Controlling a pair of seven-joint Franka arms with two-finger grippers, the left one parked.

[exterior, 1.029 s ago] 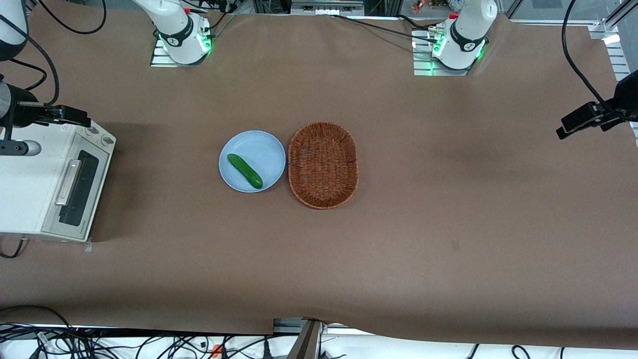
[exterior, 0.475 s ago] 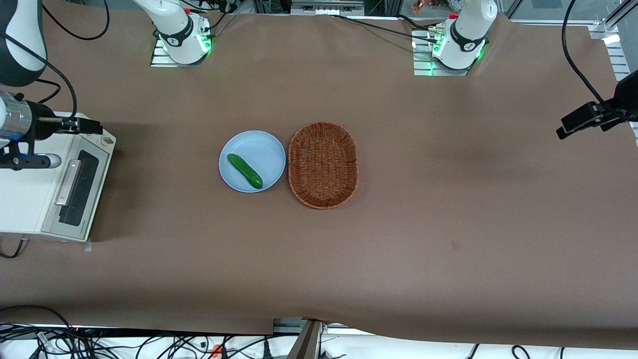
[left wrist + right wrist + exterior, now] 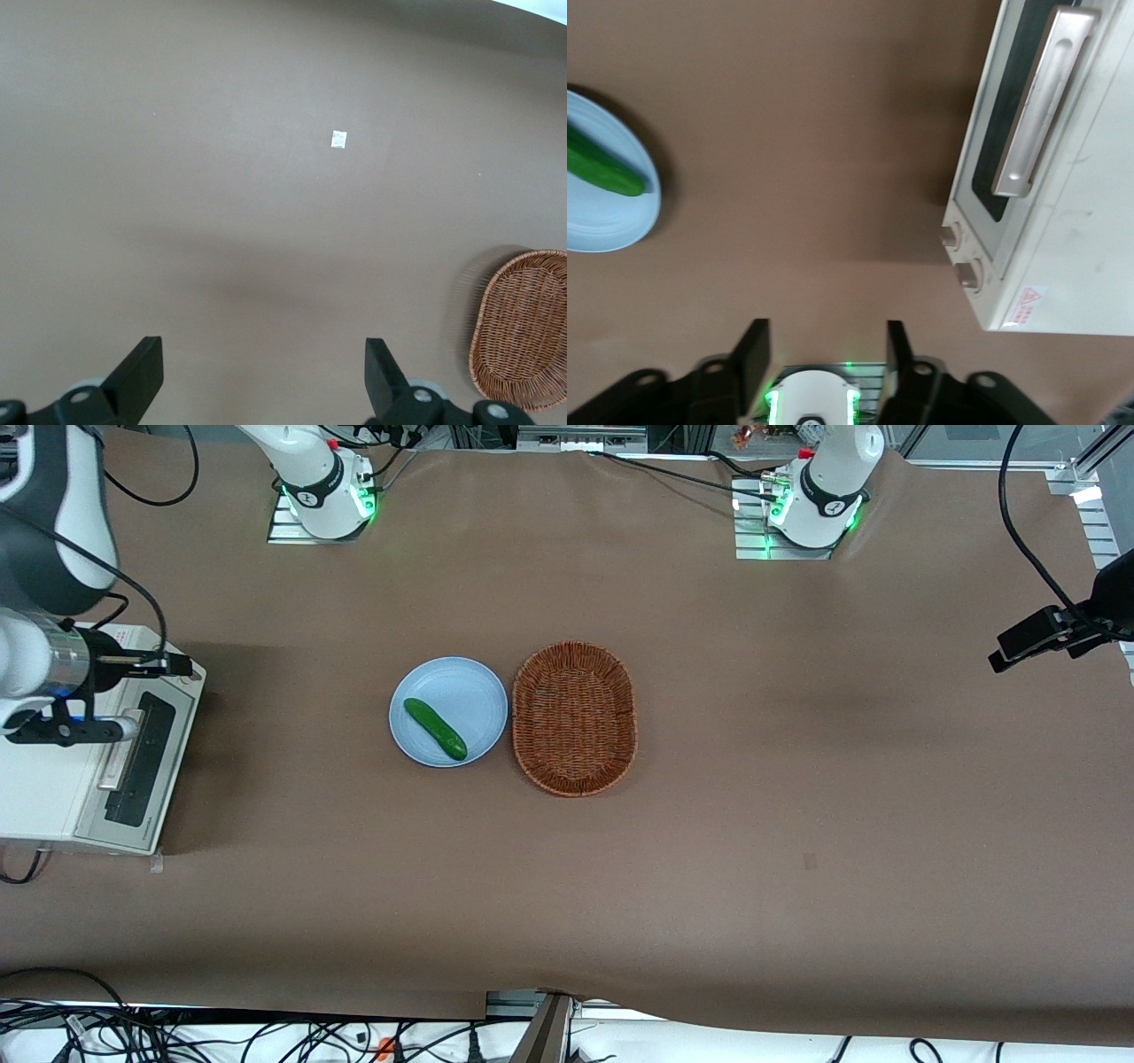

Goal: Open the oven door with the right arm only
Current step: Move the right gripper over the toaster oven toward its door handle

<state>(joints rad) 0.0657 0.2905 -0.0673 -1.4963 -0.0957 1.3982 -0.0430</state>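
The cream-white toaster oven (image 3: 40, 797) stands at the working arm's end of the table. Its oven door (image 3: 140, 760) is shut, with a dark glass window and a silver bar handle (image 3: 110, 769). The right arm (image 3: 27, 662) hangs over the oven's top. Its gripper (image 3: 174, 663) is open and empty, above the oven's knob end, farther from the front camera than the handle. In the right wrist view the gripper (image 3: 825, 356) holds nothing, and the door (image 3: 1003, 142), handle (image 3: 1035, 108) and two knobs (image 3: 959, 255) show apart from it.
A light blue plate (image 3: 461, 686) with a green cucumber (image 3: 434, 728) lies mid-table, beside an empty wicker basket (image 3: 574, 717). Plate (image 3: 607, 221) and cucumber (image 3: 601, 166) also show in the right wrist view. The basket shows in the left wrist view (image 3: 523, 328).
The right arm has moved nearer to the front camera and a little toward the table's middle, bringing the gripper over the oven's knob end. The door stays shut.
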